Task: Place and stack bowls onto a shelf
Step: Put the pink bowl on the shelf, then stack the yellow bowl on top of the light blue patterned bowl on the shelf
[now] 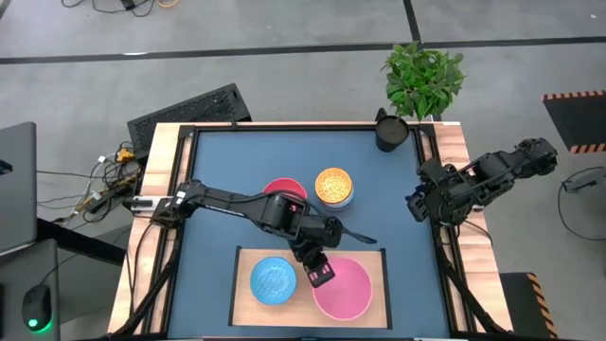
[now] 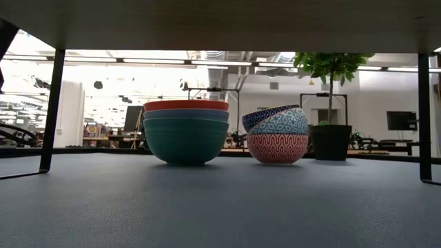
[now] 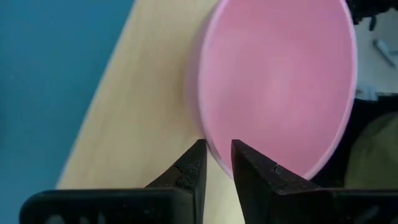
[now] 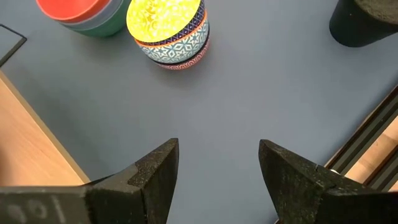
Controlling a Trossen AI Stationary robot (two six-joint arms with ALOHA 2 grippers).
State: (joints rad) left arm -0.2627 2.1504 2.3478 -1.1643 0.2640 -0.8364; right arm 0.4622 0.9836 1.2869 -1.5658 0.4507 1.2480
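A pink bowl (image 1: 346, 289) and a light-blue patterned bowl (image 1: 273, 280) sit by their bases on the pale wooden shelf (image 1: 248, 260) at the table's near side. My left gripper (image 1: 320, 275) stands at the pink bowl's (image 3: 280, 81) left rim, slightly open, one finger on each side of the rim. A stack of wide bowls, red on top (image 2: 186, 131), and a stack of small patterned bowls (image 1: 333, 187) rest on the tabletop behind the shelf. My right gripper (image 4: 217, 155) hovers open over the table's right side, holding nothing. My left gripper straddles the pink bowl's left rim (image 3: 211, 146), one finger (image 3: 198, 167) outside the wall and the other inside, slanting down from the far side. Whether either finger touches the rim I cannot tell. The bowl rests upright on the shelf.
A dark pot (image 1: 390, 131) stands at the table's far right corner, with a plant (image 1: 423, 76) growing out of it. The shelf stands on thin dark legs (image 2: 52, 110) above the tabletop. Bare blue tabletop (image 4: 261, 93) lies between the bowl stacks and my right gripper.
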